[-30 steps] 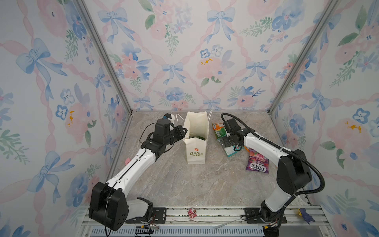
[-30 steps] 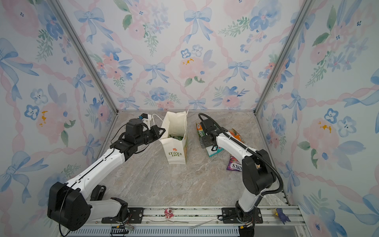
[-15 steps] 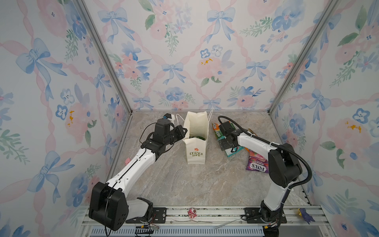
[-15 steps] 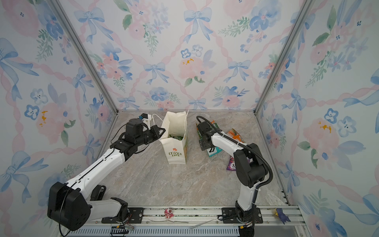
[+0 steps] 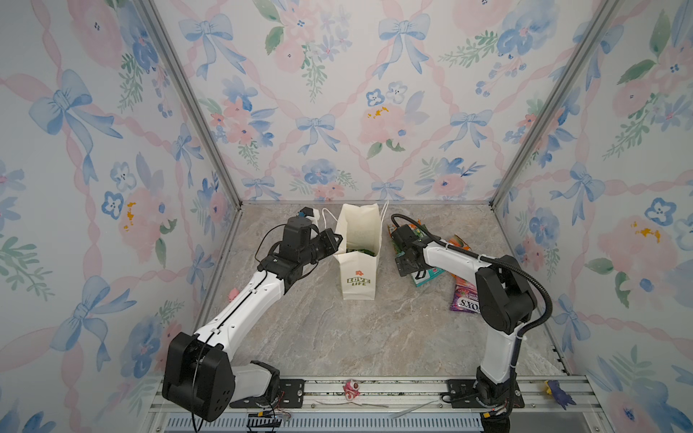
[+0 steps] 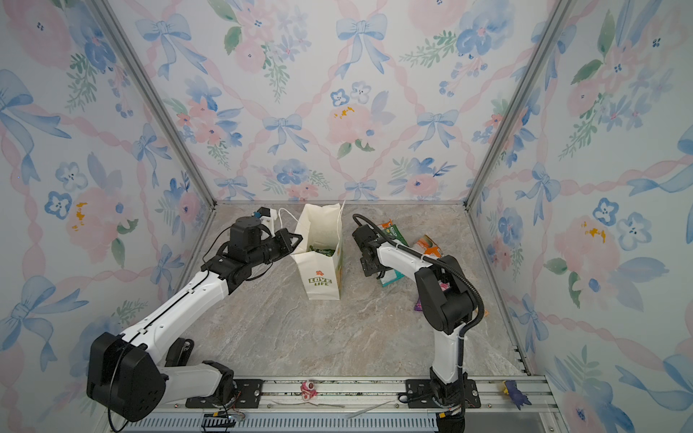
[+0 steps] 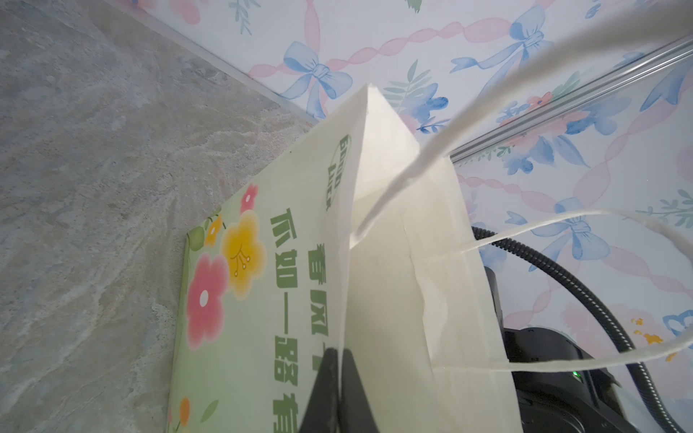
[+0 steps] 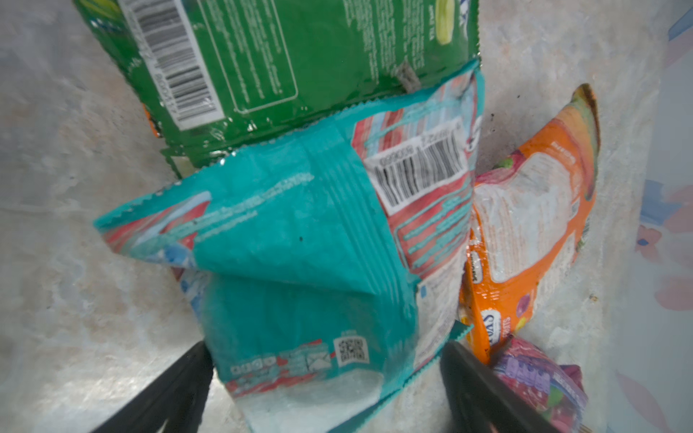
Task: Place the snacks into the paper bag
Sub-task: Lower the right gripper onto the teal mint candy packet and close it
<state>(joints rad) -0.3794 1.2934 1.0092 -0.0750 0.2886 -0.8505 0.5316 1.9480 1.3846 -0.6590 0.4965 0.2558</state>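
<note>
Right gripper [image 8: 322, 378] spread, jaws straddling the crumpled teal plastic snack packet [image 8: 300, 240] lying on the grey marbled counter [image 8: 75, 225]; left gripper [image 7: 339, 360] pinches the rim of the cream paper bag [image 7: 393, 300], which stands upright. Pick step: next, close on the teal packet, lift, carry it over the bag mouth.

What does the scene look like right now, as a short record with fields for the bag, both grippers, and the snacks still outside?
bag: paper bag upright, mouth open
contents: green snacks visible inside
left gripper: shut on the paper bag's rim
right gripper: open, jaws on either side of the teal packet, not closed on it
still outside: teal packet, green packet, orange packet, purple packet
</note>
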